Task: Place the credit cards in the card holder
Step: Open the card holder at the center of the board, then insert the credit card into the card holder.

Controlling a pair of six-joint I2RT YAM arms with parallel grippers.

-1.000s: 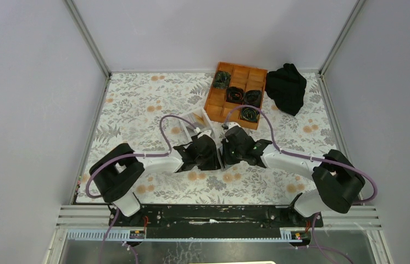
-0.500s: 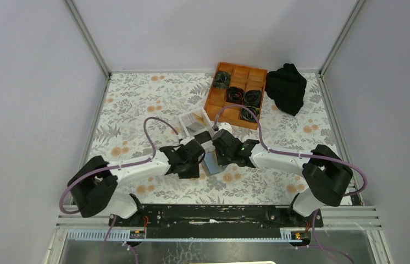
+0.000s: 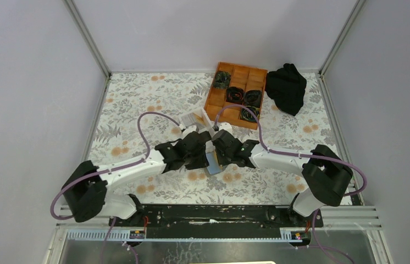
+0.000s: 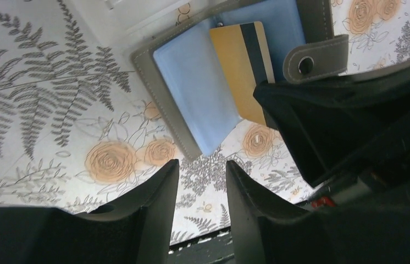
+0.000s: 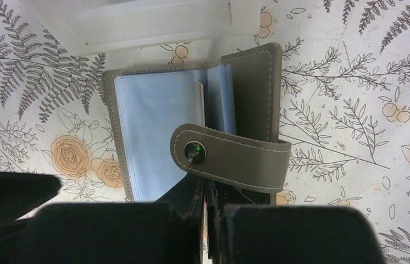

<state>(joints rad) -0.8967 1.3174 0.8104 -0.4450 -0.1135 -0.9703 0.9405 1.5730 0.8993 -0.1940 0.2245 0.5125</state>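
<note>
The grey card holder point(image 5: 252, 77) lies open on the floral table, its pale blue inside up and its snap strap point(image 5: 236, 157) folded across. It also shows in the top view point(image 3: 212, 161) and the left wrist view point(image 4: 153, 66). A tan-gold credit card point(image 4: 241, 66) with a dark stripe sits partly inside it. My right gripper point(image 5: 211, 220) is shut on that card's near end, seen edge-on. It is the dark shape point(image 4: 345, 121) at the holder's right side. My left gripper point(image 4: 201, 173) is open and empty just short of the holder's near corner. Other cards show in the white box.
A white two-compartment box point(image 3: 194, 119) stands just behind the holder. An orange gridded tray point(image 3: 236, 94) with dark items sits at the back. A black cloth point(image 3: 286, 87) lies at the back right. Both grippers point(image 3: 209, 156) meet mid-table.
The left arm swung out left, then brought its gripper back beside the holder. The right gripper stayed nearly in place. The holder's blue inside now shows between the grippers.
</note>
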